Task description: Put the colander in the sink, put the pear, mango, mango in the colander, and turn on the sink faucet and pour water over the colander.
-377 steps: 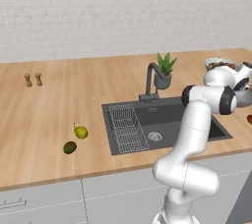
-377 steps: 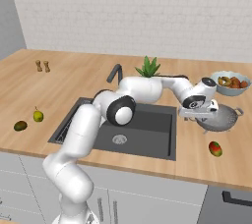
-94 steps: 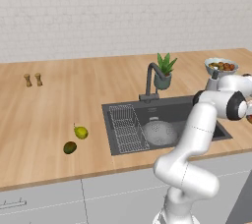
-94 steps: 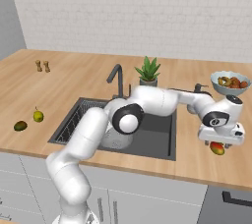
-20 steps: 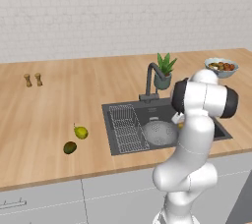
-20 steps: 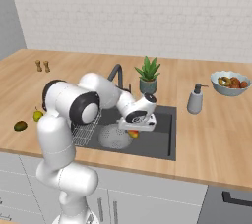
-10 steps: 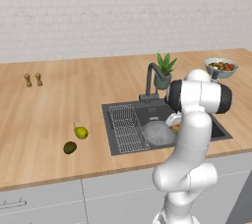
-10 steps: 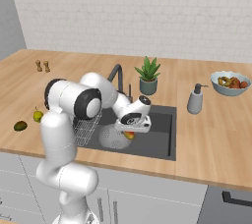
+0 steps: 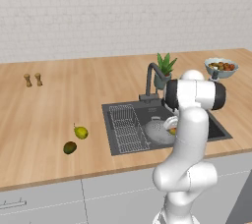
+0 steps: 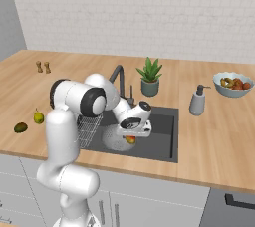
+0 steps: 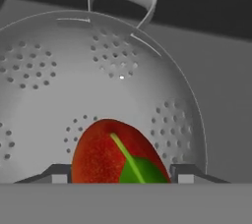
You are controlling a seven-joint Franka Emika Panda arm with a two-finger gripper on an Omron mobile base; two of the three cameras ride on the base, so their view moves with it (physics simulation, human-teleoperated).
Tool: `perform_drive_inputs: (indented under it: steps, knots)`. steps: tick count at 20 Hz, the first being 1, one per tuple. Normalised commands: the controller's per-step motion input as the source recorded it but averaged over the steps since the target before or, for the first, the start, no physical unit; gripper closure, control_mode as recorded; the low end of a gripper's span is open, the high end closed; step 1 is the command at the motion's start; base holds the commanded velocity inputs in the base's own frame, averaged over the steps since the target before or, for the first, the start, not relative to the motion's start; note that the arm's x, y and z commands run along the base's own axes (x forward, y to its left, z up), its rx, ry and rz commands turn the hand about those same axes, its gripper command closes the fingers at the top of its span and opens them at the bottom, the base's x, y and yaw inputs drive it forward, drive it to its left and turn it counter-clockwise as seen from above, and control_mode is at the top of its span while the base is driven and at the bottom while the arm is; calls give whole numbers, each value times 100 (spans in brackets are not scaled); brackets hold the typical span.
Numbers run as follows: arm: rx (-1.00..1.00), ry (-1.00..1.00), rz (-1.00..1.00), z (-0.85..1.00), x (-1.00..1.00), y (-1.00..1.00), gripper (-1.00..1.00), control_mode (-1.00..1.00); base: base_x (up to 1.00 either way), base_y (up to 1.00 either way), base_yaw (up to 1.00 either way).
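My pincer is clamped on a red mango with a green leaf, fingers on either side of it, hanging low over the colander. Colander sits in the sink, right of the wire rack, in front of the faucet. Pear and 1 dark green mango lie near each other on the wooden surface, well left of the sink
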Motion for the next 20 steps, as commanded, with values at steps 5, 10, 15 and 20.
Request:
perform_drive_inputs:
  steps: [5,10,15,20]
  knots:
    - [0,0,0,0,0,22,-100,-100,0,0,0]
    - [0,-1,-1,26,-7,18,-100,-100,0,0,0]
    - [-1,-2,-8,24,-23,22,-100,-100,0,0,0]
    - [-1,-6,-9,23,-41,7,-100,-100,0,0,0]
